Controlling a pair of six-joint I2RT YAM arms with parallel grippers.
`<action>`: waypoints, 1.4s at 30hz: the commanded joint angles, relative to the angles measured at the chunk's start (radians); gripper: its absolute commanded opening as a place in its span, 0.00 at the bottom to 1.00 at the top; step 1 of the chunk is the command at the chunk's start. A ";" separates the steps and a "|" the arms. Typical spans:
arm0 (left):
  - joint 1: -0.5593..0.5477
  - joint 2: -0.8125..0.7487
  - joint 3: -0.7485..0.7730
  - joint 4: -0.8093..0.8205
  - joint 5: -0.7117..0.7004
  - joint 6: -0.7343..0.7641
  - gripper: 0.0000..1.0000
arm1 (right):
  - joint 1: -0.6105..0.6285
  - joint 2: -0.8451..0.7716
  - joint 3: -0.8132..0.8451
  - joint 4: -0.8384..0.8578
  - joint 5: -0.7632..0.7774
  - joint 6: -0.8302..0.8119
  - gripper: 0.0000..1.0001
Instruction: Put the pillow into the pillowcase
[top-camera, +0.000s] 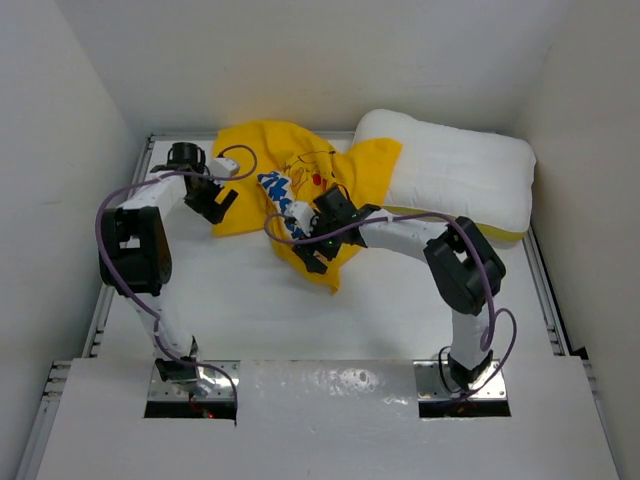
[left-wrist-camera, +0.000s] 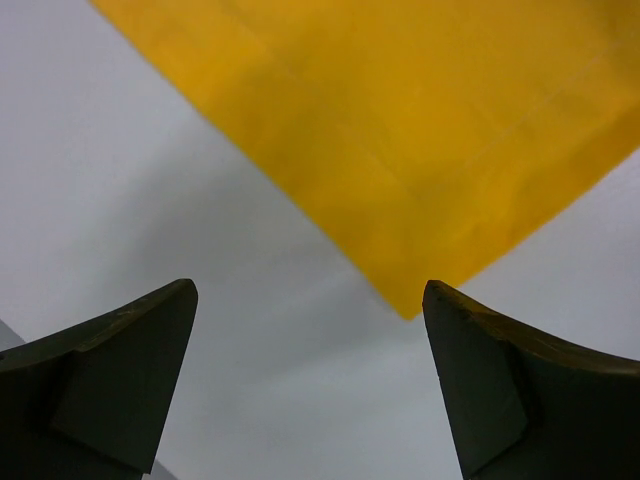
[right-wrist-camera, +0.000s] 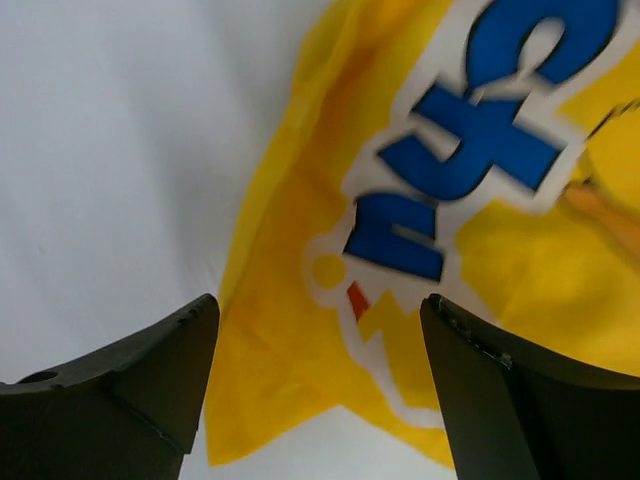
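The white pillow (top-camera: 460, 180) lies at the back right of the table. The yellow pillowcase (top-camera: 285, 175) lies crumpled to its left, one end draped over the pillow's left end. My left gripper (top-camera: 214, 206) is open and empty just off the case's left corner (left-wrist-camera: 405, 300). My right gripper (top-camera: 312, 245) is open and empty over the case's near edge, above the blue lettering (right-wrist-camera: 470, 140). Neither gripper touches the fabric as far as I can see.
The table (top-camera: 250, 320) is white, with raised side rails and walls on three sides. Purple cables loop along both arms. The arm bases sit on a white plate (top-camera: 330, 385) at the near edge.
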 joint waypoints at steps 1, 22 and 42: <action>-0.023 0.005 -0.035 0.165 0.030 0.018 0.94 | -0.021 -0.044 -0.080 0.043 0.012 -0.060 0.81; -0.037 0.147 -0.117 0.255 -0.202 -0.155 0.00 | -0.019 -0.096 -0.294 0.277 0.056 0.088 0.00; 0.216 -0.105 1.276 -0.283 -0.198 -0.195 0.00 | -0.003 -0.590 0.139 0.048 0.027 0.105 0.00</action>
